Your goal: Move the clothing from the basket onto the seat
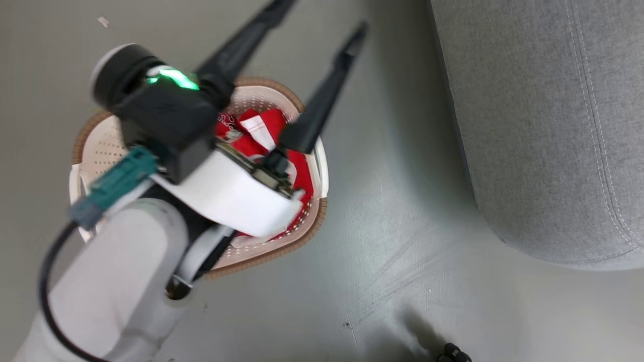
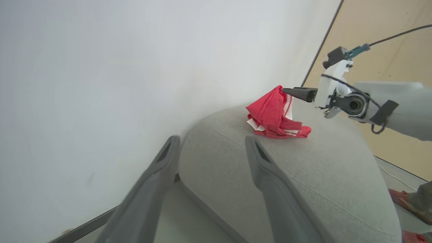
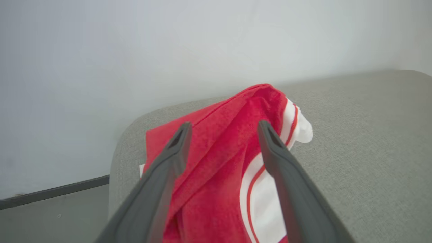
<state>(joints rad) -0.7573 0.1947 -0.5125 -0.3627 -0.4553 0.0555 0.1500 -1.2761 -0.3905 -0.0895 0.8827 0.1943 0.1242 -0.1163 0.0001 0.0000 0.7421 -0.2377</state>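
Note:
The cream basket [image 1: 282, 91] stands on the floor with red clothing [image 1: 275, 124] bunched inside. My left gripper [image 1: 322, 17] hangs open and empty above it, its arm hiding much of the basket; its fingers [image 2: 270, 175] point toward the grey seat [image 2: 320, 168]. A red garment with white stripes [image 2: 273, 114] lies heaped on the seat near its far corner. My right gripper [image 2: 291, 91] is at the garment's raised peak. In the right wrist view this gripper [image 3: 224, 125] is open, fingers spread to either side of the red fabric [image 3: 216, 189], which still stands up between them on the seat [image 3: 371, 135].
The seat's [image 1: 543, 125] rounded corner fills the right of the head view, with bare grey floor [image 1: 392, 241] between it and the basket. A pale wall [image 2: 118, 67] rises behind the seat. A tan panel [image 2: 388, 60] and a person's foot [image 2: 406, 202] are at the right.

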